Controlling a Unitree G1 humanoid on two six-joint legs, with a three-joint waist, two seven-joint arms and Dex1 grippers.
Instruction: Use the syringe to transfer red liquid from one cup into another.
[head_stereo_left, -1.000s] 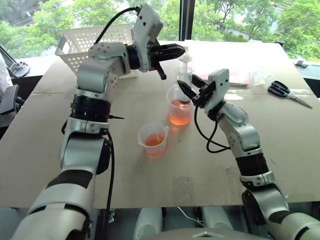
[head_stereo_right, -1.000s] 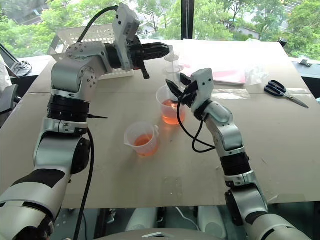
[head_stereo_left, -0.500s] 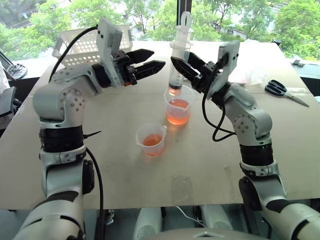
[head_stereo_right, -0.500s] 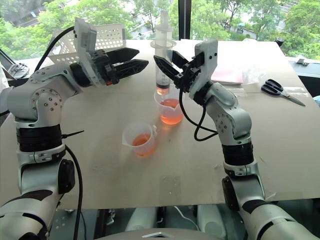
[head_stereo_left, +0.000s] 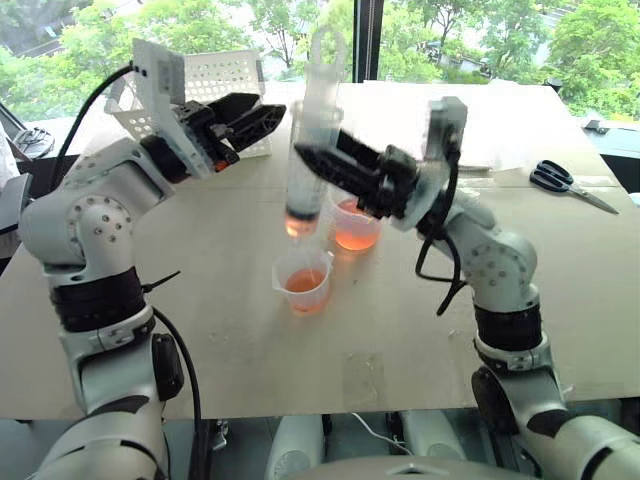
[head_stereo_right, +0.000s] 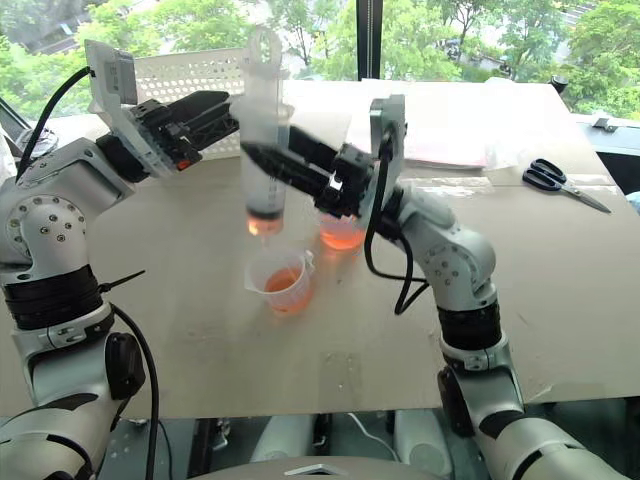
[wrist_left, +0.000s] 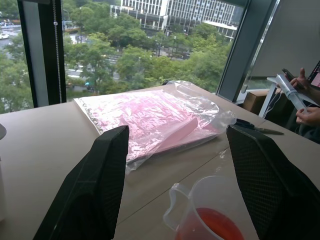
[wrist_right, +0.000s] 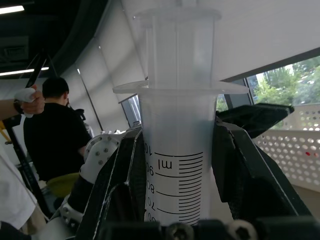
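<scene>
My right gripper (head_stereo_left: 306, 158) is shut on the barrel of the syringe (head_stereo_left: 304, 160) and holds it upright. A little red liquid (head_stereo_left: 297, 224) shows in the syringe's lower end, which hangs just above the shorter cup (head_stereo_left: 304, 281). That cup holds some red liquid. The taller cup (head_stereo_left: 355, 226), also with red liquid in it, stands just behind, under my right wrist. My left gripper (head_stereo_left: 268, 112) is open and empty, to the left of the syringe's top and apart from it. In the right wrist view the printed scale of the syringe (wrist_right: 176, 150) sits between the fingers.
A white perforated basket (head_stereo_left: 215, 78) stands at the back left. A clear bag with pink sheets (wrist_left: 155, 115) lies at the back right, and scissors (head_stereo_left: 565, 184) at the far right. A person in black (wrist_right: 57, 135) is off to my left, past my left arm.
My right gripper lifted the syringe out of the taller cup and carried it left, over the shorter cup. My left gripper opened, left the plunger top and drew back to the left.
</scene>
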